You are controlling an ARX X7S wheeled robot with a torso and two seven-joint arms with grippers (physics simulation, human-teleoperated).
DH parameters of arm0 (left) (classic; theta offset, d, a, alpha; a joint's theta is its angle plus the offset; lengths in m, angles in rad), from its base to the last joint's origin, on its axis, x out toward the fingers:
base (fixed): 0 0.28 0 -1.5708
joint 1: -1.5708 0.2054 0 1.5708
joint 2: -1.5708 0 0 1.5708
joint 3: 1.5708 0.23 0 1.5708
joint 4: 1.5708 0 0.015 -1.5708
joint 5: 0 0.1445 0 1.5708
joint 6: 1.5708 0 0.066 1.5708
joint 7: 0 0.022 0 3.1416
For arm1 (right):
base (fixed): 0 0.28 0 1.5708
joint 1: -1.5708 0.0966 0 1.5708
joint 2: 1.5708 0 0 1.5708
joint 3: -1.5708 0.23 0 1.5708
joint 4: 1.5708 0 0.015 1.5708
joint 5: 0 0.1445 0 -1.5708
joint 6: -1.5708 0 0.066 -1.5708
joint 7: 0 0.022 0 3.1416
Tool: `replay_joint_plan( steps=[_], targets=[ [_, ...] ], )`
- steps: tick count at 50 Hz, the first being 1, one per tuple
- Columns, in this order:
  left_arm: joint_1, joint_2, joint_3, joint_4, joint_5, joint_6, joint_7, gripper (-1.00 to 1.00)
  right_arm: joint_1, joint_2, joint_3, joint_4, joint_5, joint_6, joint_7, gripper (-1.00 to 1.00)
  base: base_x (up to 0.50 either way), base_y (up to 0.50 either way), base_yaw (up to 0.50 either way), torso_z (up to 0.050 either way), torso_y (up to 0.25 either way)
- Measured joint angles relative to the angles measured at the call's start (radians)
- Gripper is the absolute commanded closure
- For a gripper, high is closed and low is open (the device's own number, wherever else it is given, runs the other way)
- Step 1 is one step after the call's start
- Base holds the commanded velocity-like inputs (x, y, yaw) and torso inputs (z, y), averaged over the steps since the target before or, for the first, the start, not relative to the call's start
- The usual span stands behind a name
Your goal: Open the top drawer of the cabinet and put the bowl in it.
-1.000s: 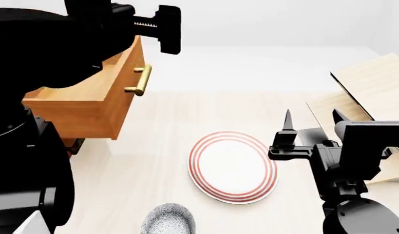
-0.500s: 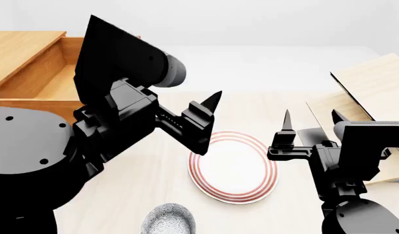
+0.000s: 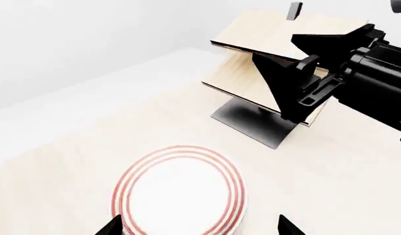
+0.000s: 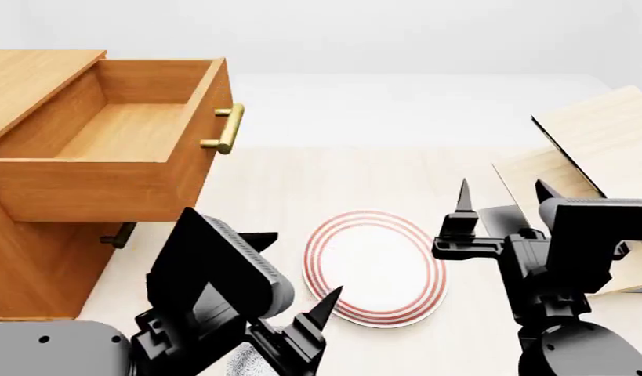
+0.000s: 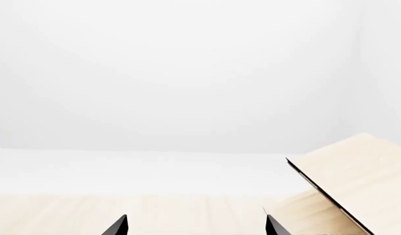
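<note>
The cabinet [image 4: 28,235] stands at the left. Its top drawer [image 4: 132,125] is pulled out, empty, with a brass handle [image 4: 224,129]. My left gripper [image 4: 305,265] is open and empty, low at the front, by the near left rim of the red-ringed plate [image 4: 375,266]. In the left wrist view the open left gripper [image 3: 199,226] frames that plate [image 3: 180,191]. The bowl [image 4: 242,363] is almost hidden behind my left arm; only a speckled patch shows. My right gripper [image 4: 502,192] is open and empty, right of the plate.
A pale wooden tilted-shelf rack [image 4: 598,149] stands at the right, close behind my right gripper, and shows in the left wrist view [image 3: 266,73] and the right wrist view [image 5: 350,186]. A lower drawer handle [image 4: 120,235] sticks out under the open drawer.
My left arm has swung down from the open drawer's front to the table's near side, covering the bowl. The drawer stays open. The right arm has not moved.
</note>
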Motion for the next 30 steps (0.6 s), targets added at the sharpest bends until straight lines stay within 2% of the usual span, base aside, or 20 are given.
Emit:
replay_joint_plan(
  steps=[14,30],
  targets=[
    [0.222,-0.089,0.055,0.033,0.318,0.104,0.235,-1.0,-0.009,0.003,0.003,-0.001,0.002,-0.008,0.002,-1.0,0.0,0.0,0.0,0.0,0.0],
    [0.341,-0.157,0.09,-0.073,0.519,0.21,0.343,-1.0,-0.013,0.007,0.005,-0.002,0.006,-0.011,0.007,-1.0,0.0,0.0,0.0,0.0,0.0]
  ],
)
